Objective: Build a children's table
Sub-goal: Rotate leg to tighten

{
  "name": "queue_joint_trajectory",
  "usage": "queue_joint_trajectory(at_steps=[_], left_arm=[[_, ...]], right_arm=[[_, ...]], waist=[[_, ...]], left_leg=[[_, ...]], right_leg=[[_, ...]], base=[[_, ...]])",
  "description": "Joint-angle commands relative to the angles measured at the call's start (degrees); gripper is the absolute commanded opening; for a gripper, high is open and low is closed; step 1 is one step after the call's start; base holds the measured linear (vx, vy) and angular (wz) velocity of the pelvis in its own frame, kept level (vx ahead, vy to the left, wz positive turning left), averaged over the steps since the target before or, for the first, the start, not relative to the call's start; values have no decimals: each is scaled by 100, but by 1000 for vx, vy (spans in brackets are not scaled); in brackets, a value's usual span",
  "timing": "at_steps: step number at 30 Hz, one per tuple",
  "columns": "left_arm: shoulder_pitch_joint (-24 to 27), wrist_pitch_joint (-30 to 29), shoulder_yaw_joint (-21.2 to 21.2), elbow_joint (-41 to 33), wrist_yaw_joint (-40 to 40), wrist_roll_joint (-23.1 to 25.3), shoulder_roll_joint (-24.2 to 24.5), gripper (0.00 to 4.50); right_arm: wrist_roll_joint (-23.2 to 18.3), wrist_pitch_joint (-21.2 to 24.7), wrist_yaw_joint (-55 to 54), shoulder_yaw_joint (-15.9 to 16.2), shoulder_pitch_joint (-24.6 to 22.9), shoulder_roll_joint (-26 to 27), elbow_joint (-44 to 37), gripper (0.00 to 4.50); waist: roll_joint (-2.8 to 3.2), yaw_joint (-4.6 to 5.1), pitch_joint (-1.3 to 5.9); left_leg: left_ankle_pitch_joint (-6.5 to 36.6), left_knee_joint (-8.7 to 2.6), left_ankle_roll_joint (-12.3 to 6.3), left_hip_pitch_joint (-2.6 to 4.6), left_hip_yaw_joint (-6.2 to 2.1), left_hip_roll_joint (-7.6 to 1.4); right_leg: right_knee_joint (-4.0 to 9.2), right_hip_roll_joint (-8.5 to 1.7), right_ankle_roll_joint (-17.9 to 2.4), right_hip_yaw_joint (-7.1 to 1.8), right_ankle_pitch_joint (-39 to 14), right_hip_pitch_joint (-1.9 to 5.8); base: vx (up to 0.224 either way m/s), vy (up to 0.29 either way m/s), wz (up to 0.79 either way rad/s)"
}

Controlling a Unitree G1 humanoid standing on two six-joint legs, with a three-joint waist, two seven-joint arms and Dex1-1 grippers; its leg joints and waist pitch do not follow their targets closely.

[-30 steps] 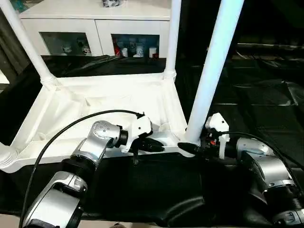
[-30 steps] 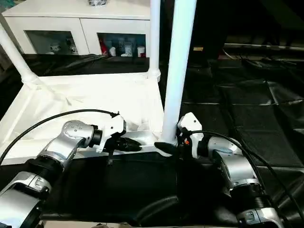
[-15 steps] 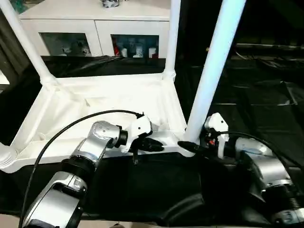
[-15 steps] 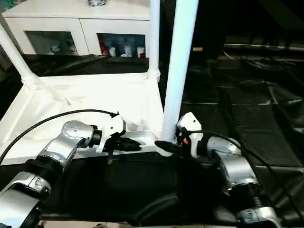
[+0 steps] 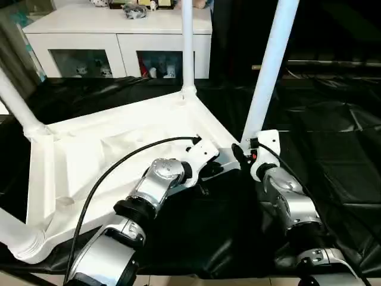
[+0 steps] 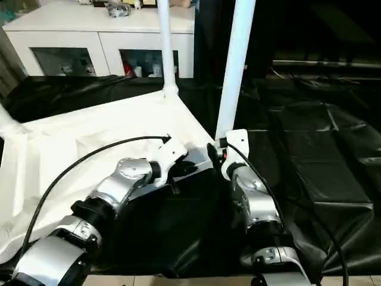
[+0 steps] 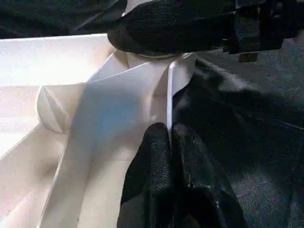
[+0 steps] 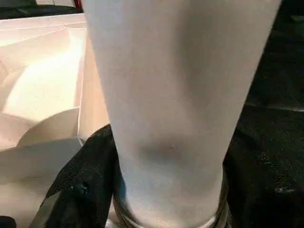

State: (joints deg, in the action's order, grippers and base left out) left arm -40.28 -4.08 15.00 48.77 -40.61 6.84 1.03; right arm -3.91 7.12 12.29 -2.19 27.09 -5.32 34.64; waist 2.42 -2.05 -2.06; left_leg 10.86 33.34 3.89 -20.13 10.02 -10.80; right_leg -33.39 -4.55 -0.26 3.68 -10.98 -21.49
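Children's table (image 5: 113, 152): shown inverted on black sheeting in front of a white cabinet (image 5: 119, 44), ribbed underside up. One top and four legs are counted, all standing in corner sockets. The left end effector (image 7: 168, 142) is pinched shut on the top's thin rim; the right end effector (image 8: 166, 209) is clamped around the base of the near leg (image 5: 268, 65). The hollow plastic is judged light, stiff and smooth, best held at rims and leg bases.

One upturned table top (image 5: 107, 149), four legs (image 5: 269, 65), one cabinet (image 5: 119, 36), two grippers (image 5: 238, 156)
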Motion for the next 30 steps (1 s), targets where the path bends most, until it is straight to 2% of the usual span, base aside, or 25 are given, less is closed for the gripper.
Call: queue_joint_trajectory(at_steps=[1, 2, 4, 6, 8, 9, 10, 11, 12, 13, 14, 15, 17, 18, 22, 25, 26, 27, 29, 30], left_arm=[[-54, 68, 211, 145, 172, 80, -341, 0], [-78, 112, 217, 173, 137, 110, -273, 0], [-116, 195, 210, 217, 55, 126, -146, 0], [-131, 227, 215, 231, -41, 131, -53, 0], [-140, 249, 246, 218, -355, 129, 181, 0], [-141, 256, 244, 214, -409, 133, 223, 0], [-142, 268, 238, 205, -516, 143, 309, 0], [-143, 298, 237, 203, -588, 143, 356, 0], [-144, 357, 236, 188, -785, 131, 469, 0], [-145, 403, 235, 180, -959, 114, 558, 0], [-143, 436, 236, 167, -1137, 88, 637, 0], [-127, 538, 249, 117, -1562, 20, 806, 0], [-110, 597, 252, 62, -1902, -62, 920, 0], [-110, 597, 251, 49, -2006, -92, 956, 0], [-112, 829, 240, 2, -2493, -236, 1171, 0], [-98, 799, 193, -40, -2621, -321, 1190, 0], [-83, 791, 178, -63, -2672, -359, 1190, 0], [-76, 793, 169, -73, -2713, -382, 1192, 0], [-35, 794, 178, -119, -2814, -408, 1209, 0], [-26, 800, 183, -123, -2835, -408, 1213, 0]], right_arm=[[188, 167, 233, 471, -40, 389, 305, 270], [106, 115, 354, 412, -45, 365, 239, 270], [-77, 33, 691, 360, -60, 270, 66, 325], [-146, 15, 894, 364, -62, 156, -55, 341], [-329, 195, 1448, 370, -59, -163, -331, 359], [-357, 244, 1605, 403, -70, -244, -396, 359], [-412, 344, 1935, 476, -96, -415, -533, 377], [-421, 389, 2126, 543, -126, -523, -623, 377], [-433, 440, 2610, 722, -237, -814, -869, 392], [-445, 468, 2994, 858, -330, -1047, -1061, 392], [-465, 488, 3292, 950, -411, -1245, -1219, 392], [-517, 492, 3781, 1032, -551, -1593, -1462, 392], [-543, 475, 4057, 1032, -614, -1769, -1550, 392], [-542, 463, 4145, 1024, -626, -1815, -1559, 392], [-596, 355, 4540, 1037, -664, -2018, -1609, 392], [-722, 416, 4634, 1022, -674, -2045, -1691, 392], [-772, 449, 4667, 1026, -669, -2032, -1717, 392], [-794, 473, 4700, 1025, -670, -2030, -1738, 392], [-823, 488, 4800, 1022, -653, -1969, -1717, 392], [-818, 477, 4827, 1016, -646, -1949, -1694, 392]], waist=[[-65, 26, 223], [-65, 24, 224], [-58, 16, 230], [-62, 16, 229], [-57, 6, 241], [-64, -3, 258], [-60, -9, 263], [-67, -11, 279], [-36, -10, 285], [-36, -23, 287], [-59, -48, 301], [-50, -55, 308], [-39, -84, 327], [-28, -70, 324], [-24, -75, 324], [-29, -85, 328], [-55, -88, 326], [-40, -112, 325], [-74, -133, 329], [-65, -142, 332]], left_leg=[[2018, -479, -150, 27, -101, -190], [1996, -478, -171, 32, -95, -189], [1968, -475, -203, 34, -89, -188], [1910, -479, -228, 16, -85, -188], [1834, -480, -268, 8, -89, -183], [1656, -472, -332, -29, -90, -195], [1558, -468, -355, -35, -84, -197], [1403, -450, -413, -50, -77, -208], [1265, -436, -440, -64, -72, -208], [1210, -430, -467, -57, -65, -207], [1125, -395, -537, -44, -56, -215], [978, -383, -626, -78, -54, -216], [843, -367, -715, -79, -43, -235], [760, -366, -732, -103, -52, -242], [890, -368, -691, -65, -45, -256], [843, -363, -685, -52, -38, -273], [863, -359, -685, -51, -29, -269], [876, -357, -679, -46, -26, -267], [831, -351, -688, -54, -20, -263], [794, -349, -696, -55, -22, -265]], right_leg=[[567, -376, -814, -221, -2497, 99], [564, -378, -836, -221, -2461, 99], [566, -383, -852, -228, -2427, 105], [560, -382, -872, -224, -2386, 118], [555, -377, -857, -220, -2350, 147], [525, -384, -906, -228, -2090, 173], [513, -380, -935, -229, -1953, 177], [475, -373, -1025, -225, -1681, 193], [452, -379, -1121, -223, -1447, 199], [462, -371, -1141, -215, -1360, 207], [437, -370, -1207, -221, -1106, 225], [393, -373, -1295, -219, -825, 248], [357, -374, -1396, -203, -620, 240], [329, -371, -1463, -193, -471, 243], [328, -366, -1592, -190, -519, 223], [292, -363, -1690, -200, -275, 215], [295, -365, -1696, -201, -284, 219], [297, -378, -1695, -204, -343, 219], [289, -377, -1678, -208, -334, 228], [281, -380, -1674, -208, -317, 226]], base=[[0, 0, 0], [0, 0, 0], [0, 0, 0], [0, 0, 0], [0, 0, 0], [0, 0, 0], [0, 0, 0], [0, 0, 0], [0, 0, 0], [0, 0, 0], [0, 0, 0], [0, 0, 0], [0, 0, 0], [0, 0, 0], [0, 0, 0], [0, 0, 0], [0, 0, 0], [0, 0, 0], [0, 0, 0], [0, 0, 0]])
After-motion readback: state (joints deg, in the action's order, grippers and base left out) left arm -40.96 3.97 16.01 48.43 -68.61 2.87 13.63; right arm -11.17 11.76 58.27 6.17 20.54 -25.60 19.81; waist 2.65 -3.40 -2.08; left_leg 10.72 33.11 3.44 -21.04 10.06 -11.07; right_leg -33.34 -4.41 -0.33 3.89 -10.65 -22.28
